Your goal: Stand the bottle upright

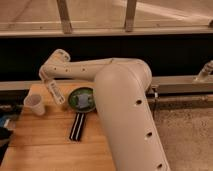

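The bottle [58,96] is a slim white thing with a dark label. It is tilted, seen against the back left of the wooden table [45,145], between the white cup [35,104] and the green plate [75,95]. My gripper [52,86] hangs at the end of the big white arm, right at the bottle's upper part, and merges with it. Whether the bottle's base touches the table is not clear.
The green plate holds a grey-blue object [83,101]. A flat black bar with white stripes [77,126] lies in front of the plate. My arm's thick white link [127,115] covers the table's right side. A dark wall and a rail run behind the table.
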Tool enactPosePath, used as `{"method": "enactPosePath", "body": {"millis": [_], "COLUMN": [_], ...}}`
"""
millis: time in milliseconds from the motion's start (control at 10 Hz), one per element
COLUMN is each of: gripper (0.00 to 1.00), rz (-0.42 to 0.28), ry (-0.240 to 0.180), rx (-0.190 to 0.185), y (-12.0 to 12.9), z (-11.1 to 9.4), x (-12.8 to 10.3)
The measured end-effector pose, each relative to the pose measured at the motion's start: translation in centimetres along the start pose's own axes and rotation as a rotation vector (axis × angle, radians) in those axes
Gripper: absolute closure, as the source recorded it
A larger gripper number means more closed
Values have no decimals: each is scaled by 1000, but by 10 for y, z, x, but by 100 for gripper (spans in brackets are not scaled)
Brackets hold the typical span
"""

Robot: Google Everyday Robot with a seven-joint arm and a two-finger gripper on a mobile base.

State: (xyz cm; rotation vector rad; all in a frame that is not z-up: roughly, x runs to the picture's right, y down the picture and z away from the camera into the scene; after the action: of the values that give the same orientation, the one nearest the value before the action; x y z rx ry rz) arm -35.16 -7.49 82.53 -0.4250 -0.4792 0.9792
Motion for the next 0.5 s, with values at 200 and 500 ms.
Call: {"method": "enactPosePath", "body": {"millis": [200, 500], "gripper": [100, 100], "rz": [2, 6], "ry": [0, -53], "rx": [2, 36], "y": [-2, -6], "z": [-1, -1], "x": [0, 0]}}
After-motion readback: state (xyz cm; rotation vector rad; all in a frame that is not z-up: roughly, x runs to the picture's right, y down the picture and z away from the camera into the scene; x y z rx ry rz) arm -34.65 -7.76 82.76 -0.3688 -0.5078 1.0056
